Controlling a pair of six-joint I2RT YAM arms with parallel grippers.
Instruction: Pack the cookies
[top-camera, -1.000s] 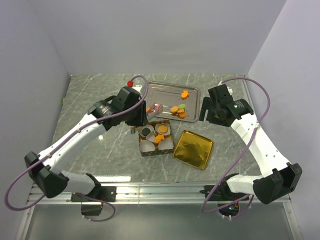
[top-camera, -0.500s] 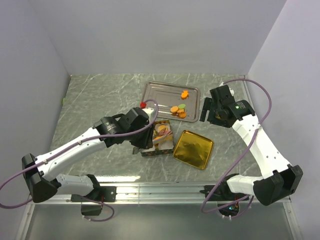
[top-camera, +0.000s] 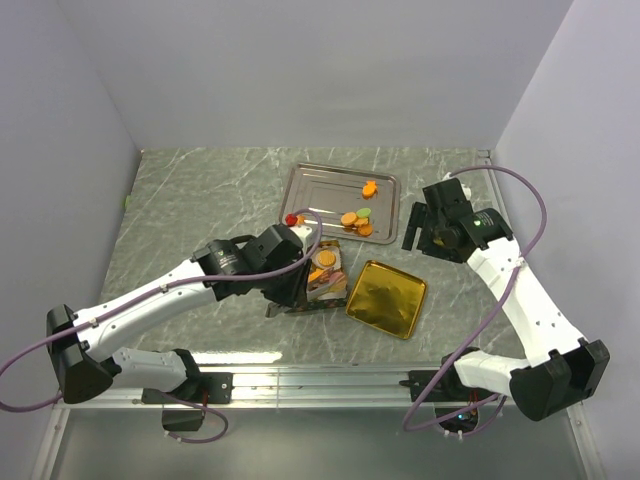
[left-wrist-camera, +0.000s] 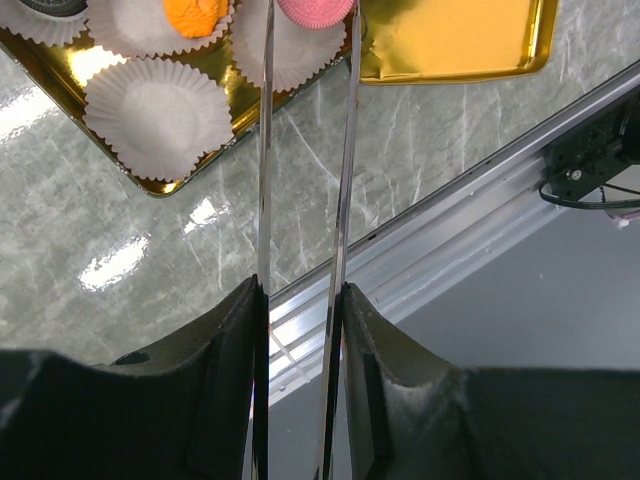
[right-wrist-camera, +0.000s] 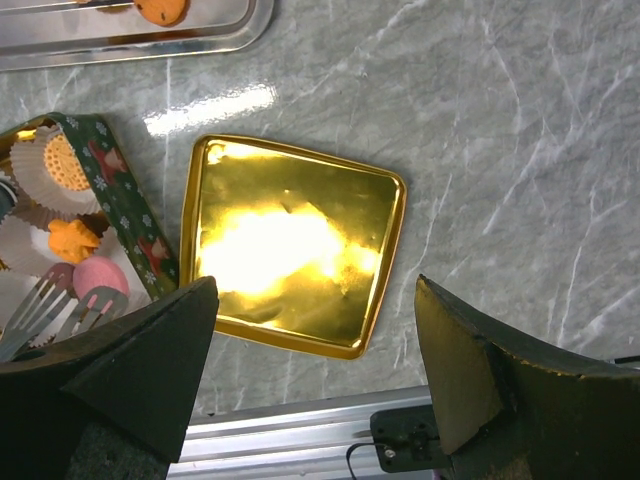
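Tongs (left-wrist-camera: 266, 150) of thin silver metal, clamped in the left gripper (left-wrist-camera: 298, 295), pinch the round pink cookie (left-wrist-camera: 315, 8) over a white fluted paper cup (left-wrist-camera: 290, 55) inside the green-walled gold tin (right-wrist-camera: 125, 205).

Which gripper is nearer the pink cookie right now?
Left. The left gripper holds tongs reaching the pink cookie in the tin; the right gripper hangs apart, beside the steel tray.

Robot lab, white walls (top-camera: 300, 70), marble tabletop (top-camera: 190, 200)

Cookies (top-camera: 356, 219) on tray (top-camera: 315, 185) behind box (right-wrist-camera: 128, 212); lid (top-camera: 386, 298) just right of box
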